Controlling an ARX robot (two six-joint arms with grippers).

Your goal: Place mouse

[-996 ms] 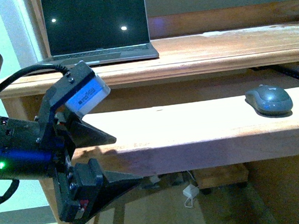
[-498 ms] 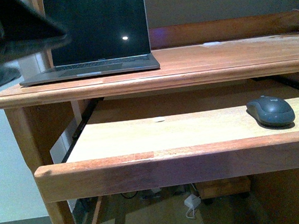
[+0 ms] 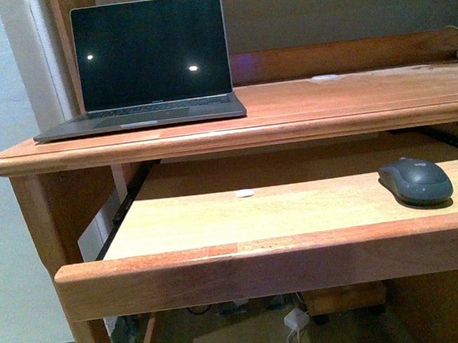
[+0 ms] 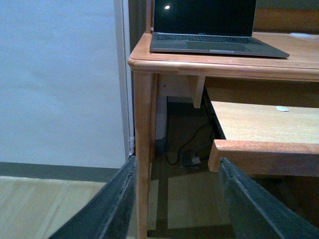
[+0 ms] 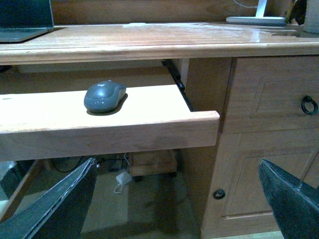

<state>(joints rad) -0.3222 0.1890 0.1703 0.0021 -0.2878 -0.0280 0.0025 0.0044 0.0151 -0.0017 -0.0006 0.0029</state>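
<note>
Desk: wooden, its top directly above the pull-out shelf, which stood drawn out toward the robot.

Pull-out shelf: a flat pale board with a darker front lip. It held two things only, the mouse and a small white disc.

Laptop: open, with a dark screen, above the shelf's left half on the desk top.

Drawer: closed, just past the shelf's right end, with a dark ring pull; what was inside could not be seen.

Left gripper: jaws spread wide with nothing between them, off the shelf's left front corner and lower than the shelf (only the wrist camera showed it).

Right gripper: jaws also spread wide and empty, in front of and below the shelf's right end, clear of the mouse.

Mouse: dark grey dome, flat on the shelf at its right end, close to the right rail and set back from the front lip.

Mouse axis: its long axis ran roughly front to back across the shelf's depth, with one end toward the shelf's back and the other toward the front lip. I could not tell which end carried the buttons.

White disc: near the shelf's middle toward its back, well apart from the mouse.
</note>
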